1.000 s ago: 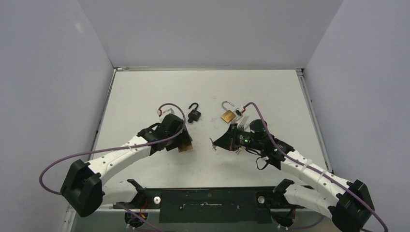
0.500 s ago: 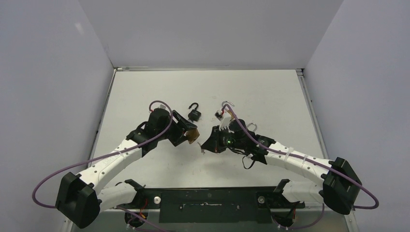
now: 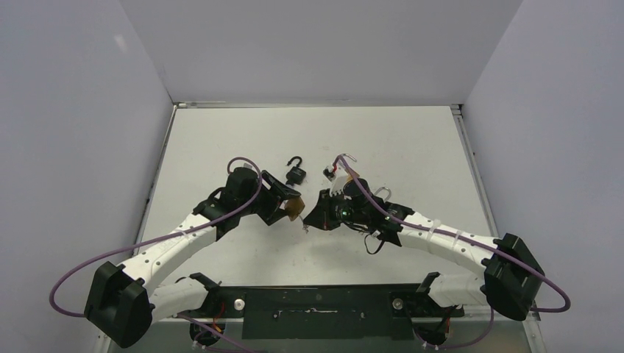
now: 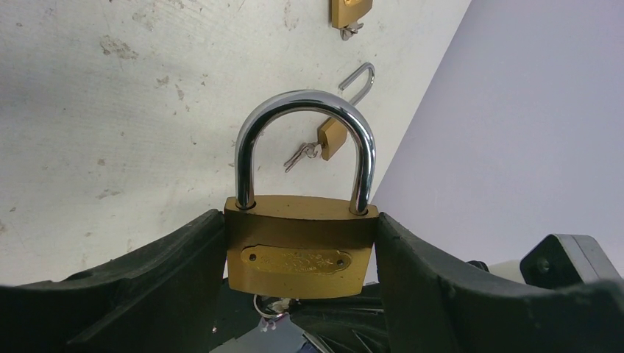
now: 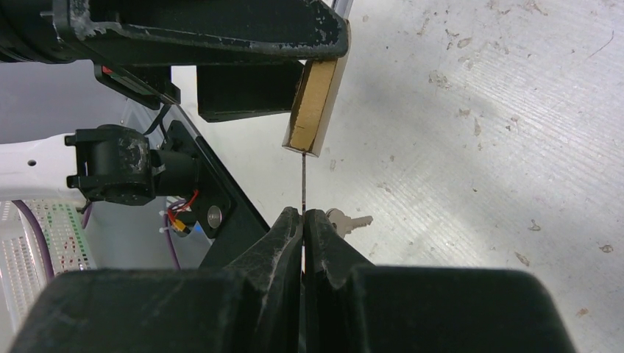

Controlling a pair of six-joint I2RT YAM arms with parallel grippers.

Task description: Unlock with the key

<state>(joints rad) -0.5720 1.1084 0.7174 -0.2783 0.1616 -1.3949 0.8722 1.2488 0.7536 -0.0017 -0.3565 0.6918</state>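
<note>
I am watching the left gripper (image 4: 298, 228) clamping its black, curved fingers on the narrow sides of the brass padlock (image 4: 300, 254); the rounded chrome shackle is sitting closed above the scuffed white tabletop (image 4: 110, 110). The right gripper (image 5: 303, 215) is pinching the thin metal key (image 5: 303, 184) tight; its blade tip is meeting the padlock's underside.

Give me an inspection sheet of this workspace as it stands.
Surface: white table, scuffed and stained.
Job's things: big brass padlock, shackle closed; key, tip at that padlock's underside.
Clutter: black padlock and small brass padlock, both with shackles open.
Claws: left claw grips the big brass padlock; right claw shut on the key.
Cables: purple cable looping along each arm.
Surroundings: plain pale walls.
</note>
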